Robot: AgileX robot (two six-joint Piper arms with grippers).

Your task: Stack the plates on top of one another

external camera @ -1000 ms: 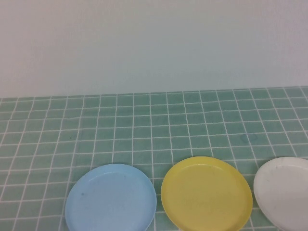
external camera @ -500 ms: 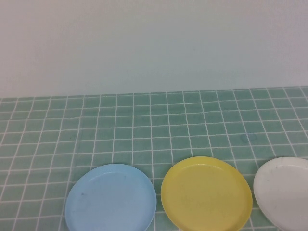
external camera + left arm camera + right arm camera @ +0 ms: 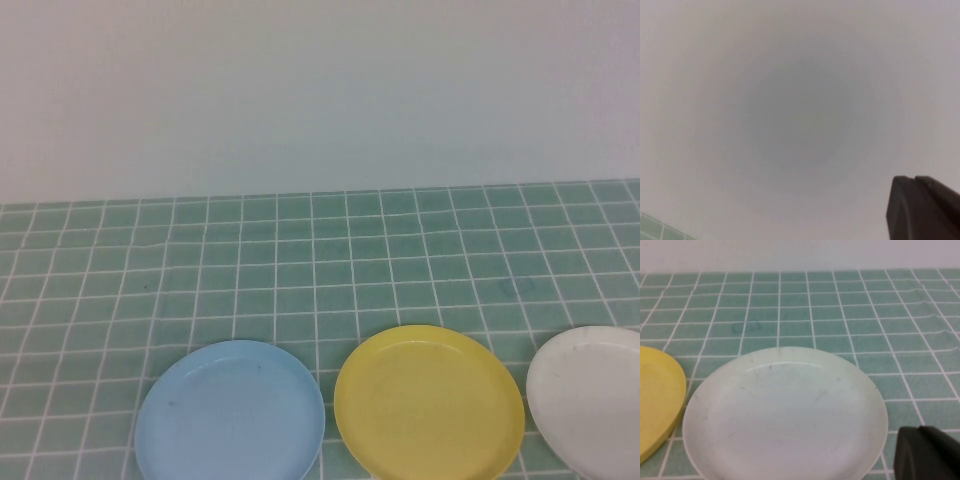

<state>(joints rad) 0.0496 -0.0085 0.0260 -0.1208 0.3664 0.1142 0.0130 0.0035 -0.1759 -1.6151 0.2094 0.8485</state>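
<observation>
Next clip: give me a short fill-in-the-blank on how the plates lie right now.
1. The plate between the other two is ____.
2. The light blue plate lies on the robot's ____ side.
3. The right gripper is nearest the ____ plate.
4. The number of plates stacked so far is ____.

Missing words: yellow; left; white; zero

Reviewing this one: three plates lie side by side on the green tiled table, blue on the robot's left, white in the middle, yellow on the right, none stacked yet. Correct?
Not quite. The middle plate is the yellow plate; the white plate lies on the right, as the high view shows. The rest holds: the blue plate is on the left, all on the green tiled table, none stacked.
</observation>
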